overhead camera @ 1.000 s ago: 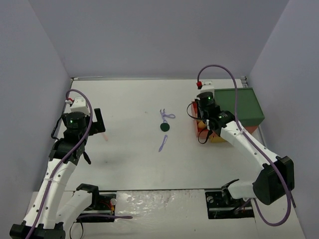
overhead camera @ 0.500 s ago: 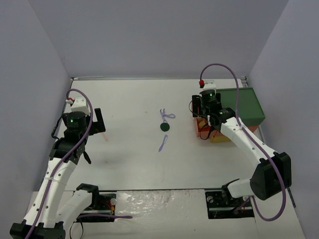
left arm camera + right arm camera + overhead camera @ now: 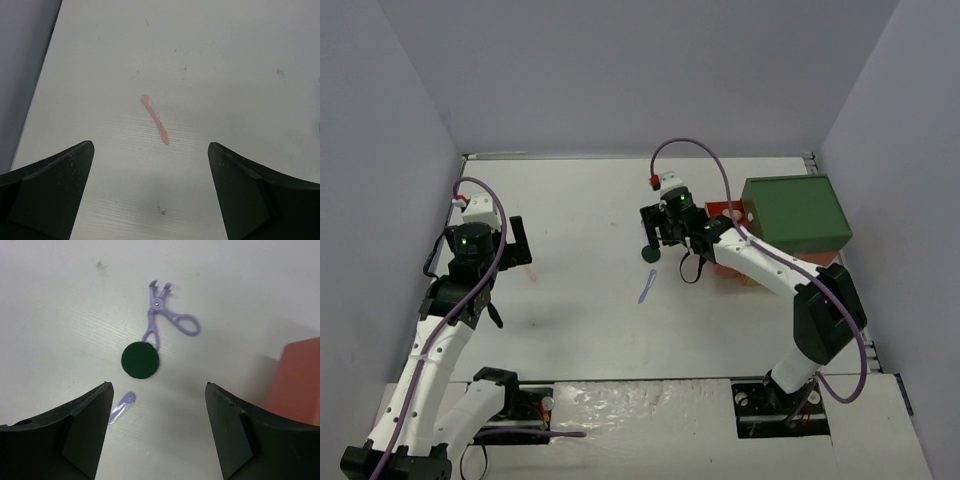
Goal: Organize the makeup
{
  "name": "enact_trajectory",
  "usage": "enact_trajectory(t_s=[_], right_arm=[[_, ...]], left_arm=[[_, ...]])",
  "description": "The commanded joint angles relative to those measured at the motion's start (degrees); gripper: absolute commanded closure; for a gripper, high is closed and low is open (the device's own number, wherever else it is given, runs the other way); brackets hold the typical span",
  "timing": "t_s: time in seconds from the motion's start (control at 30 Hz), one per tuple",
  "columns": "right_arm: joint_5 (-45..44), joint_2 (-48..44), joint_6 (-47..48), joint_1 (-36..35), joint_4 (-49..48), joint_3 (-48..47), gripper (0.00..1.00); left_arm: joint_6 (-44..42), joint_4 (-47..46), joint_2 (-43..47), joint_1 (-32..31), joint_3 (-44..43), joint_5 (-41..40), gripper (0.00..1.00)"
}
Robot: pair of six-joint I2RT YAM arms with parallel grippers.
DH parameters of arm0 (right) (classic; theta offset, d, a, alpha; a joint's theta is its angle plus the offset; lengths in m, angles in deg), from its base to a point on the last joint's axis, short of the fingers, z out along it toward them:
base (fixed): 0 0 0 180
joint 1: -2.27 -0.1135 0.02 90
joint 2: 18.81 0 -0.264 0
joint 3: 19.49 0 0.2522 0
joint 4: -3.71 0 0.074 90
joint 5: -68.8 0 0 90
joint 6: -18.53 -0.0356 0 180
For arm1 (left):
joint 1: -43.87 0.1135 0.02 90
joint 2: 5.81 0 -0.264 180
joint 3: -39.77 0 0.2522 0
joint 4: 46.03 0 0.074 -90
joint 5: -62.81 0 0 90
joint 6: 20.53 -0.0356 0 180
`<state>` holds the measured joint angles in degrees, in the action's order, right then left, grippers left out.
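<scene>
A pink stick [image 3: 155, 119] lies flat on the white table, just ahead of my left gripper [image 3: 150, 146], which hangs open and empty above it. From above, the pink stick [image 3: 531, 273] sits beside the left gripper [image 3: 520, 250]. My right gripper [image 3: 157, 386] is open over the table's middle with nothing between its fingers. Just beyond its tips lie a dark green disc [image 3: 140, 360], a lilac scissor-like tool [image 3: 165, 315] and a lilac stick [image 3: 122, 407]. In the top view the disc [image 3: 650, 255] and lilac stick [image 3: 646, 288] lie below the right gripper [image 3: 655, 235].
The big green-topped box [image 3: 795, 213] with red and yellow layers stands at the right. Its red side [image 3: 297, 380] shows at the right edge of the right wrist view. Grey walls close in the table on the left, back and right.
My right arm has swung left from the box to above the disc and lilac tools, and its jaws have opened. The left arm has not moved.
</scene>
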<state>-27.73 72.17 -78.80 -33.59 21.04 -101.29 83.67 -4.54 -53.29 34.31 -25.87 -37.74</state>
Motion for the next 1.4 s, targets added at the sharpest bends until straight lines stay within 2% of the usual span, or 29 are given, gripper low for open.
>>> enact_trajectory(t_s=[0.0, 0.2, 0.4, 0.7, 1.1, 1.27, 1.37], right_arm=[[0.76, 4.85, -5.25, -2.09, -8.16, -0.5, 0.29], [-4.34, 11.11, -6.82, -6.57, -11.64, -0.6, 0.3], [-9.34, 16.47, -7.87, -9.7, -12.97, -2.26, 0.37], [-19.81, 21.52, -10.71, -10.69, -12.95, -3.31, 0.54], [-23.7, 24.93, -11.22, -10.81, -12.88, -4.03, 0.59], [-25.4, 25.34, -11.57, -10.75, -12.78, -3.77, 0.71], [-25.9, 24.99, -11.57, -10.81, -12.67, -3.68, 0.82]], left_arm=[[0.83, -1.98, -0.13, 0.51, -3.49, -0.28, 0.03], [0.83, -1.89, -0.07, 0.51, -3.58, -0.26, 0.03], [0.92, -1.81, -0.02, 0.51, -3.58, -0.18, 0.03], [0.92, -1.81, 0.11, 0.51, -3.58, -0.11, 0.03], [0.92, -1.81, 0.02, 0.51, -3.67, 0.0, 0.03], [0.92, -1.79, 0.11, 0.51, -3.58, -0.02, 0.03], [0.92, -1.72, 0.15, 0.51, -3.58, -0.09, 0.03]])
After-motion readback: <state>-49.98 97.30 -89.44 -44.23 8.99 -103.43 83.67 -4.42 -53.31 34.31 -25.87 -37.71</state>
